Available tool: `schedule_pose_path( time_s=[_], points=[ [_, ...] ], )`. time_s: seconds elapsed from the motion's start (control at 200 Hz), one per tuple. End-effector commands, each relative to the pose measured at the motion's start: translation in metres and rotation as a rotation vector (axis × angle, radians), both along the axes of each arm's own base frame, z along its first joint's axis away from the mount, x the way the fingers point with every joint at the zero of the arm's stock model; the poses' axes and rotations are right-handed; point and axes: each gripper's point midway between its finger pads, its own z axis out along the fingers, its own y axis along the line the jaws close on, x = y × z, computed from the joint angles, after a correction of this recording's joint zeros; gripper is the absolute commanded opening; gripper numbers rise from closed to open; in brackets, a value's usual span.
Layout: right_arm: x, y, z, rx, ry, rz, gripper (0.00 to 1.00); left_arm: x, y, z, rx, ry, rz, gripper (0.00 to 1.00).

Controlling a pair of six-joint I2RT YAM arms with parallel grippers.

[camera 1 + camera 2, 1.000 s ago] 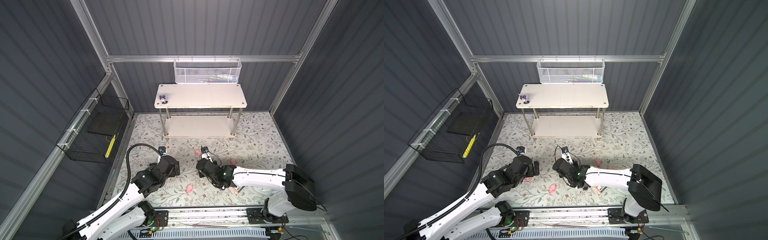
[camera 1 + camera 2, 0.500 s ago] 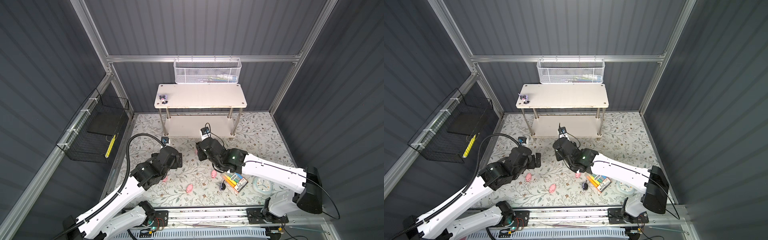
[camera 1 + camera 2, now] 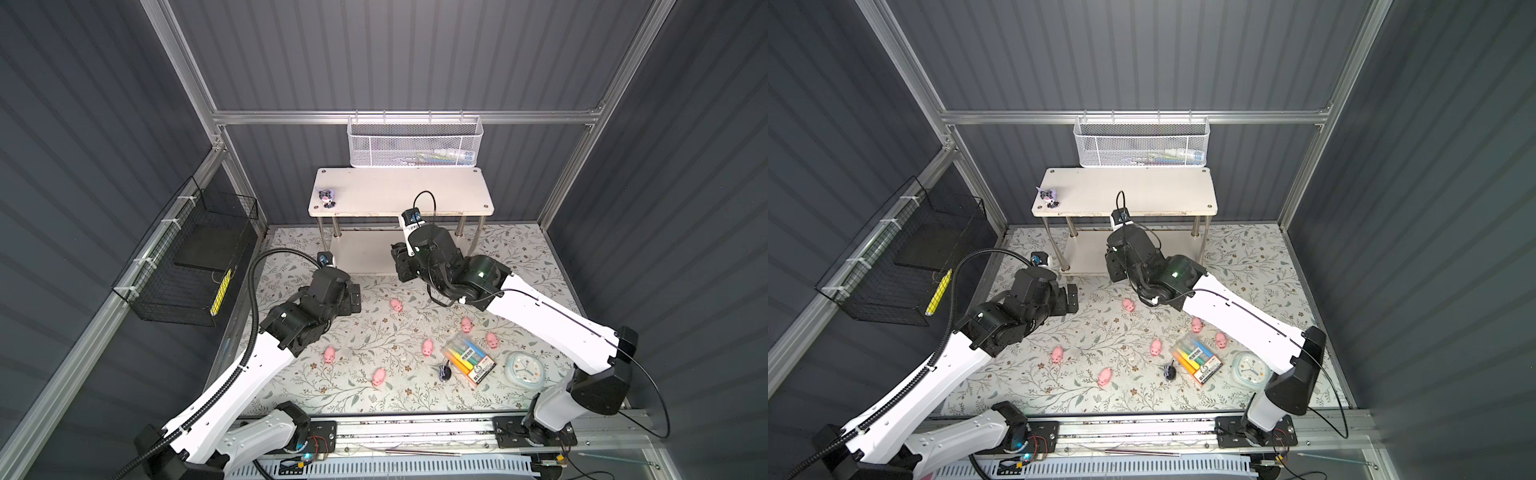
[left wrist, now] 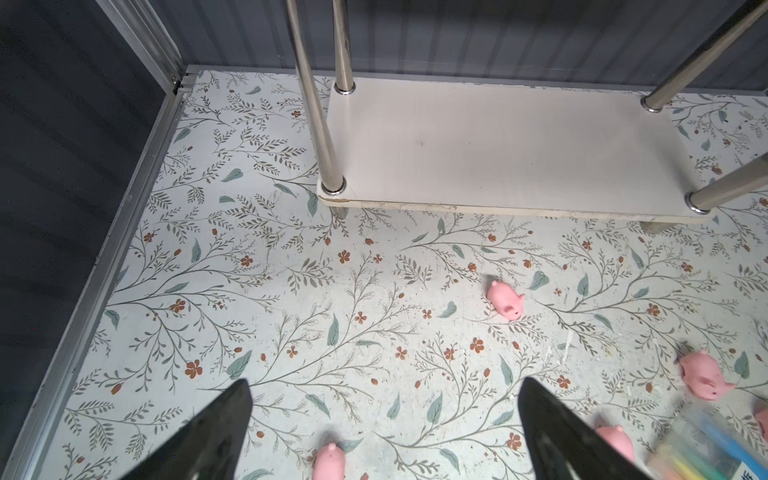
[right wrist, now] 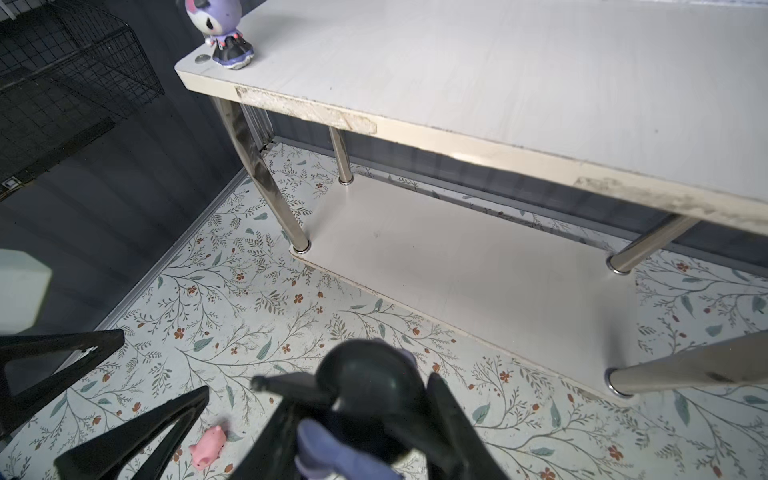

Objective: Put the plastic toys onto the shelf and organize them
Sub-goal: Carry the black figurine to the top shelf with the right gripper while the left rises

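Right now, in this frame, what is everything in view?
shelf: one, white, two-tier, back of the floral mat
marker pack: one, multicoloured, on mat
clock: one, pale blue, beside the pack
pigs: six, pink, scattered on the mat
figurines: three, black-white-purple; one on the shelf's top corner, one lying by the pack, one in the right jaws
mesh basket: one, white, on the back rail
wire basket: one, black, on the left wall
left arm: jaws open, empty, over the mat
right arm: jaws shut on a figurine
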Motion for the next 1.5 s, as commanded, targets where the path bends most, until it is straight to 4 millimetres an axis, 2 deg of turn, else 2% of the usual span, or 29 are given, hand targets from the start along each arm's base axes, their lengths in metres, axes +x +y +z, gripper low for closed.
schedule_pose_path(
  time_s=[0.0, 0.165, 0.385, 0.73, 0.841, 0.961, 0.976, 1.011, 1.171, 1.336, 1.496],
  points=[
    [0.007, -0.002, 0.011, -0.033, -0.006, 0.022, 0.35, 0.004, -0.010, 0.016, -0.020, -0.013, -0.060, 1.00],
    [0.024, 0.004, 0.029, -0.040, -0.031, 0.026, 0.35, 0.007, -0.012, 0.025, -0.010, -0.026, -0.076, 1.00],
    [0.046, 0.013, 0.051, -0.036, -0.059, 0.033, 0.35, 0.003, 0.001, 0.042, 0.030, -0.050, -0.057, 1.00],
    [0.090, 0.017, 0.060, 0.008, -0.077, 0.027, 0.35, -0.009, 0.029, 0.067, 0.070, -0.109, 0.004, 1.00],
    [0.100, 0.017, 0.059, 0.019, -0.084, 0.024, 0.35, -0.010, 0.033, 0.094, 0.037, -0.182, 0.018, 1.00],
    [0.108, 0.019, 0.057, 0.033, -0.087, 0.027, 0.35, -0.012, 0.033, 0.135, -0.002, -0.285, -0.005, 1.00],
    [0.109, 0.019, 0.057, 0.033, -0.088, 0.028, 0.35, -0.014, 0.034, 0.150, -0.016, -0.313, -0.006, 1.00],
    [0.110, 0.019, 0.057, 0.038, -0.089, 0.029, 0.35, -0.016, 0.034, 0.163, -0.024, -0.333, -0.014, 1.00],
    [0.118, 0.020, 0.056, 0.049, -0.092, 0.036, 0.35, -0.024, 0.036, 0.202, -0.046, -0.406, -0.039, 1.00],
    [0.125, 0.018, 0.057, 0.062, -0.098, 0.039, 0.35, -0.027, 0.036, 0.220, -0.055, -0.436, -0.049, 1.00],
    [0.130, 0.017, 0.054, 0.057, -0.095, 0.040, 0.35, -0.020, 0.022, 0.215, -0.068, -0.409, -0.097, 1.00]
  ],
)
